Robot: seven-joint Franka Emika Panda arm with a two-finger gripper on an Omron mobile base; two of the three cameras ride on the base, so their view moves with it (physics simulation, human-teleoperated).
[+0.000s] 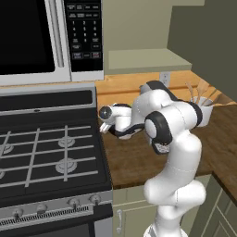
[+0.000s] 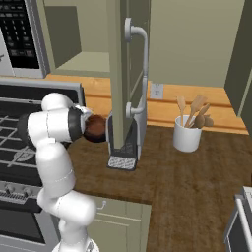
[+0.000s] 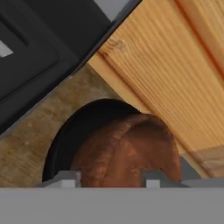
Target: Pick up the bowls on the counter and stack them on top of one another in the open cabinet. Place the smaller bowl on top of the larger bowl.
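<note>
The reddish-brown smaller bowl sits right in front of my gripper, whose two fingertips stand wide apart on either side of its near edge; the gripper is open. Behind and around it shows the glossy black larger bowl, overlapped by the brown one; whether they touch I cannot tell. From the right, the brown bowl shows beside my forearm, low over the counter near the stove. My gripper points down-left at the counter's left end. The open cabinet's shelf lies above and behind.
The cabinet door hangs open just right of the bowls. A white utensil cup with wooden spoons stands by the backsplash. The black gas stove borders the counter on the left, with the microwave above it.
</note>
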